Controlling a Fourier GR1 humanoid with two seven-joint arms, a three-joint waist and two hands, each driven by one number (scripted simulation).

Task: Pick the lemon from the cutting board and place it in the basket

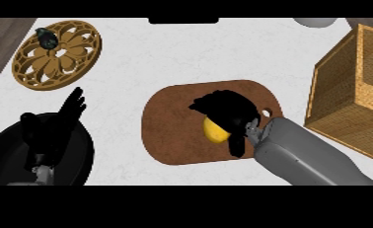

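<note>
Head view
Counter: a pale, lightly speckled counter top (182,59) fills the view.
Cutting board: a brown, rounded wooden cutting board (171,133) lies flat near the middle of the counter, with a small hole near its right edge.
Lemon: the yellow lemon (214,130) sits on the right half of the cutting board; only its lower left part shows, the rest is hidden under the fingers.
Right hand: the right hand (229,111) comes in from the lower right on its grey forearm and lies over the lemon, its fingers stretched out to the left past the top and its thumb down along the lemon's right side. Whether the lemon is lifted off the board or resting on it is hard to tell from this steep angle.
Basket: a woven wicker basket (339,94) with tan sides stands at the right edge, well apart from the lemon and just beside the board's right end.
Left hand: the left hand (69,106) shows at the lower left, fingers straight and pointing up, holding nothing.
Trivet: a round wooden trivet (62,57) with a cut-out flower pattern lies at the upper left; a small dark object (46,38) rests on its upper left rim.
</note>
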